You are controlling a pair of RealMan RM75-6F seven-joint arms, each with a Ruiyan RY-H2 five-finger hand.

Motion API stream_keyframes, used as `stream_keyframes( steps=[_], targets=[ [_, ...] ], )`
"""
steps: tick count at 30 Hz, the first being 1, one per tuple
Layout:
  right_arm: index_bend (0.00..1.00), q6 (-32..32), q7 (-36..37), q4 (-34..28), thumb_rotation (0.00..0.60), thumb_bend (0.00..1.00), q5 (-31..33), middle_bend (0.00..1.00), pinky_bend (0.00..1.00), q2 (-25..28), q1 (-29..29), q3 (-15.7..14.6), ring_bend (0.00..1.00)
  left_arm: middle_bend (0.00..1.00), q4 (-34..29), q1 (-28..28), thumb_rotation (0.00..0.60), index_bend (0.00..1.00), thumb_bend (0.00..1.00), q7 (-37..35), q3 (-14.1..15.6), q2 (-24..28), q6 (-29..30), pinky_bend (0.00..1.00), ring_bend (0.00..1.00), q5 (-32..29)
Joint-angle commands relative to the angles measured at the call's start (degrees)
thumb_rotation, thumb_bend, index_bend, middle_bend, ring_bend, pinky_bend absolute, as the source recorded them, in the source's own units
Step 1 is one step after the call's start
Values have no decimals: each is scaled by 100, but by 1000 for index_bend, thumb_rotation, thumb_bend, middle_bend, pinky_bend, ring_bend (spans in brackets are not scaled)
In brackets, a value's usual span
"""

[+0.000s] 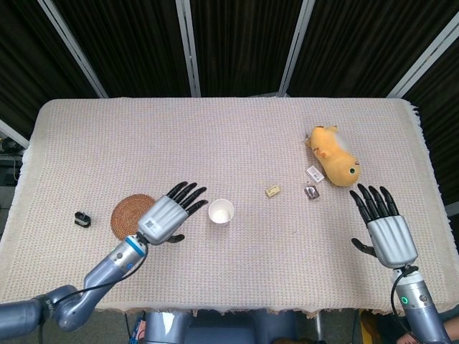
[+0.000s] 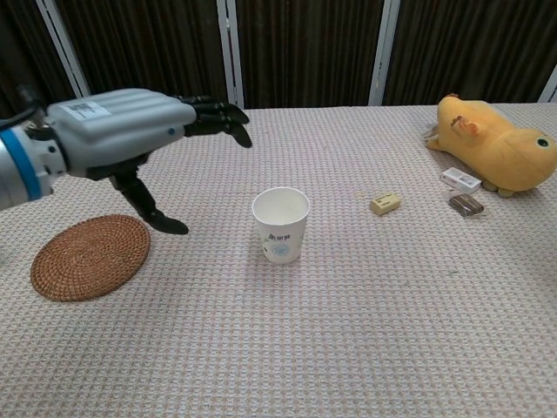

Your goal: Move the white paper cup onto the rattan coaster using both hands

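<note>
The white paper cup [image 1: 221,212] [image 2: 280,225] stands upright and empty near the middle of the table. The round rattan coaster [image 1: 126,215] [image 2: 90,256] lies flat to its left. My left hand [image 1: 168,214] [image 2: 130,132] hovers open between the two, fingers spread toward the cup, partly over the coaster's right edge, holding nothing. My right hand [image 1: 384,226] is open at the table's right front, far from the cup, palm down with fingers spread; the chest view does not show it.
A yellow plush toy [image 1: 334,155] [image 2: 492,153] lies at the right. Near it sit a small tan block [image 1: 272,190] [image 2: 385,204], a white packet [image 1: 315,173] [image 2: 460,180] and a brown packet [image 1: 311,191] [image 2: 468,205]. A small black clip [image 1: 83,218] lies left of the coaster.
</note>
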Motion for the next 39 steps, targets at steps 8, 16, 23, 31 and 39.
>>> stream_keyframes(
  steps=[8,16,23,31,39],
  targets=[
    [0,-90,197,48,600,0,80,0,0,110,-128,242,0,64,1340,-783,600,202,0,402,-258,-1282,-253,181,41,-787],
    [0,-203,202,82,600,0,116,0,0,111,-187,383,0,110,1672,-1105,600,222,0,520,-275,-1674,-269,273,122,-1047],
    [0,-259,252,122,600,0,98,0,0,113,-227,483,0,283,1892,-1285,600,314,0,663,-269,-1876,-165,455,273,-1217],
    [0,-306,310,149,600,0,87,0,0,123,-264,566,0,400,1987,-1336,600,394,35,831,-266,-1981,92,525,360,-1367],
    [0,-336,315,136,600,0,47,0,0,127,-299,611,0,409,1669,-1298,600,394,37,796,-309,-1737,325,532,367,-1399]
  ],
)
